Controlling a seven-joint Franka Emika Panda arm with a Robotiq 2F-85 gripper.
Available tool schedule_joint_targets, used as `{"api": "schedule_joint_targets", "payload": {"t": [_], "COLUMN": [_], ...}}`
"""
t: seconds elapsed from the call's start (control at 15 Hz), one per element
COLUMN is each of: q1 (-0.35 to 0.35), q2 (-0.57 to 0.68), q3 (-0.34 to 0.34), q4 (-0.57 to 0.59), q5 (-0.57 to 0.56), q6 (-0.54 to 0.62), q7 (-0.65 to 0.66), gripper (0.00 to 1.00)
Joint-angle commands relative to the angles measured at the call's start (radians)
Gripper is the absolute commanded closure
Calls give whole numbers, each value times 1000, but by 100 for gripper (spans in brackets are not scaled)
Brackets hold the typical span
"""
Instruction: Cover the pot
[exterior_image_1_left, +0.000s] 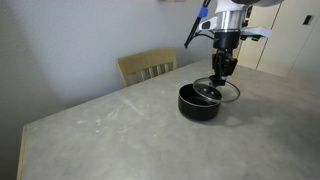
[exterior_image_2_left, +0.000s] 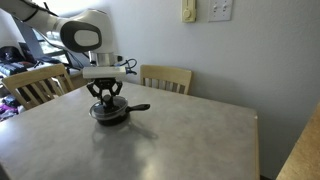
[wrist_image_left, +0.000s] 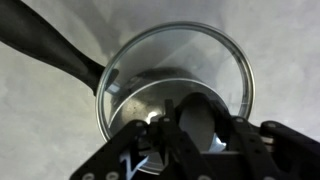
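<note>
The pot (exterior_image_1_left: 194, 106) is a small black saucepan on the table; it also shows in an exterior view (exterior_image_2_left: 110, 114) with its long handle (exterior_image_2_left: 136, 108) pointing sideways. A flat glass lid (exterior_image_1_left: 226, 92) with a metal rim sits tilted over the pot, shifted partly off its rim. My gripper (exterior_image_1_left: 221, 72) hangs right above it, also seen in the other exterior view (exterior_image_2_left: 105, 96). In the wrist view the gripper (wrist_image_left: 195, 128) is shut on the lid's black knob; the lid (wrist_image_left: 185, 55) fills the picture, and the pot's handle (wrist_image_left: 48, 42) runs to the upper left.
The grey table (exterior_image_1_left: 110, 135) is bare around the pot, and it also appears in an exterior view (exterior_image_2_left: 200, 135). A wooden chair (exterior_image_1_left: 147, 66) stands at the far edge by the wall. Another chair (exterior_image_2_left: 35, 86) stands beside the robot base.
</note>
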Motion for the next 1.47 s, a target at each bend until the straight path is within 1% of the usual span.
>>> {"api": "schedule_joint_targets", "payload": {"t": [0.0, 0.53, 1.4], "q1": [21, 60, 60], "q2": [-55, -50, 3], "q3": [3, 16, 18], "q4": [-61, -37, 16], "q5": [-21, -39, -40], "q6": [50, 66, 68], "q7": [23, 54, 32], "gripper": [86, 86, 86]}}
